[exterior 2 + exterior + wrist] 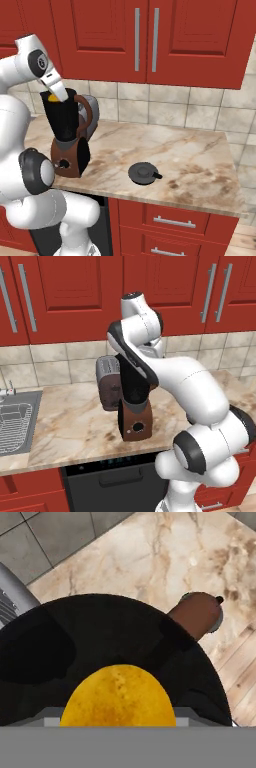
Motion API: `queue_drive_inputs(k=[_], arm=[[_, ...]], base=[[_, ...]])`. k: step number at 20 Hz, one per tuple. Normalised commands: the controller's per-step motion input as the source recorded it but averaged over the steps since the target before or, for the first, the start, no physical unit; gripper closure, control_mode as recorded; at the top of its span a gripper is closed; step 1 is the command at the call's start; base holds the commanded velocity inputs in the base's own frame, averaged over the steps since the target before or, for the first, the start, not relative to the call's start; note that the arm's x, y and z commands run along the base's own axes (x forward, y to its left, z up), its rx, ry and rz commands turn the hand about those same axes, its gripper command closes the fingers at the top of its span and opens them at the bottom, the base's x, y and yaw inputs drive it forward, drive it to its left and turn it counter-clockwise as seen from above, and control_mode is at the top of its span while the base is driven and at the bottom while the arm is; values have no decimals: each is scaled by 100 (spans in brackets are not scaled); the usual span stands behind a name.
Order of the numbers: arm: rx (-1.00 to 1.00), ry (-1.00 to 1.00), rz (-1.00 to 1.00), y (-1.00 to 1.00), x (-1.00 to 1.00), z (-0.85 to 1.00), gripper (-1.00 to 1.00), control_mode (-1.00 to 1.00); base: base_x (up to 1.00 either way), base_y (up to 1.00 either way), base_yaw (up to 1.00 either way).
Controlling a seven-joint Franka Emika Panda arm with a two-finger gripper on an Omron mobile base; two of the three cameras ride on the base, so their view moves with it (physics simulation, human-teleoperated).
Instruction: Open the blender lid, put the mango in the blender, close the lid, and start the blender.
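step: drop mango (pixel 118 696) into blender (pixel 67 135); gripper (pixel 54 96) pinching mango above open jar; advice: centre over mouth, then release; blender lid (pixel 143 173) beside blender on counter

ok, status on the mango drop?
Gripper shut on the mango, right over the open blender jar. Blender lid off, flat on the counter to the side. Jar mouth unobstructed.

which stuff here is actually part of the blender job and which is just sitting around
Part of the job:
- blender, jar open
- blender lid, lying on the counter
- mango, over the jar mouth at the gripper

Just there:
- toaster behind the blender
- sink
- red cabinets
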Motion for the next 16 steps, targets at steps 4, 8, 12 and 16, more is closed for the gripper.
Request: queue_drive_inputs(k=[4,8,12,16], arm=[[0,10,3,6,0,-65,-100,-100],[0,2,2,1,0,-19,-100,-100],[0,-2,0,0,0,8,-100,-100],[0,-8,0,0,-2,46,-100,-100]], base=[[0,0,0],[0,0,0],[0,0,0],[0,0,0]])
